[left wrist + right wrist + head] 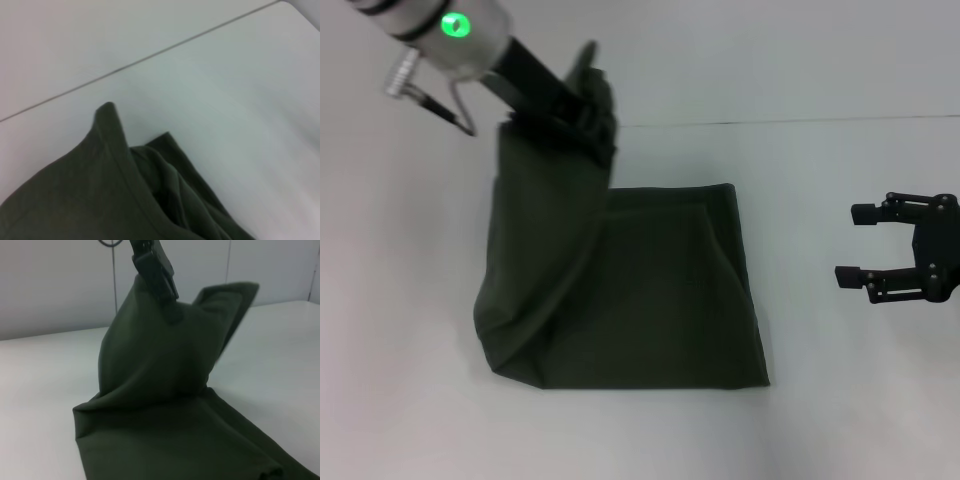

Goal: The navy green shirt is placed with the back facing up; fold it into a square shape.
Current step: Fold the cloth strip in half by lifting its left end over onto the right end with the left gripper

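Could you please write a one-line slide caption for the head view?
Left gripper lifts the navy green shirt by its far-left corner; right gripper waits open beside it.

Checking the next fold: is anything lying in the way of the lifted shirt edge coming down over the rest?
Nothing visible. The left tool holds the shirt edge up; the flat part is bare, and the right tool sits off beside it.
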Available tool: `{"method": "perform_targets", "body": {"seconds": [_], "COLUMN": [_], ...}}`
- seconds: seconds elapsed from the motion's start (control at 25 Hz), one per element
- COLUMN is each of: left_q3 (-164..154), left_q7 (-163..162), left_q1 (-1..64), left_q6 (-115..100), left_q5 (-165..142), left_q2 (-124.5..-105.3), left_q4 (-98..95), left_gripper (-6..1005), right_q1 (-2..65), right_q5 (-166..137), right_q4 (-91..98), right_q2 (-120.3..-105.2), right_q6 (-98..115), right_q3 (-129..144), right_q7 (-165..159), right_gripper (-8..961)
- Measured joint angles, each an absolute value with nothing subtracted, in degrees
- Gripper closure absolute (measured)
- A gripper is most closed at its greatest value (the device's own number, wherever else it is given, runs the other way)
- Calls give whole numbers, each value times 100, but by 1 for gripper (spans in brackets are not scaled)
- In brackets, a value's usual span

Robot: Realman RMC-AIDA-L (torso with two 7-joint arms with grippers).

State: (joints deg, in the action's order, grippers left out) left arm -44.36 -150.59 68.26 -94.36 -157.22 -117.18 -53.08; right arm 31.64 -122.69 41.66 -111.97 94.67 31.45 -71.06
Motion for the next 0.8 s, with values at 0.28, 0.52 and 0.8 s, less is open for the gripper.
{"method": "perform_targets", "body": {"seconds": [0.28, 0.52, 0.8], "left_q3": [-4878, -5101, -5500], "left_q7": [-15131, -15138, -15160], "left_q1": [7092, 7153, 7156], "left_q6": [-9017, -8478, -8068], "left_q5": [-15732, -15718, -15748], "left_q2": [-11996, -12187, -12383], "left_q4": [-5017, -4644, -4397], "left_gripper": [910, 909, 909], "right_q1": [3152, 3125, 3114], "right_q5": [-12269, -12269, -12269], "right_q4": [4166, 4166, 4166], "right_q2": [-11195, -11195, -11195], "right_q6": [9465, 9463, 9447], "right_q3": [3120, 3120, 3120], "right_q7": [-7119, -7159, -7184], "right_gripper": [54, 53, 53]}}
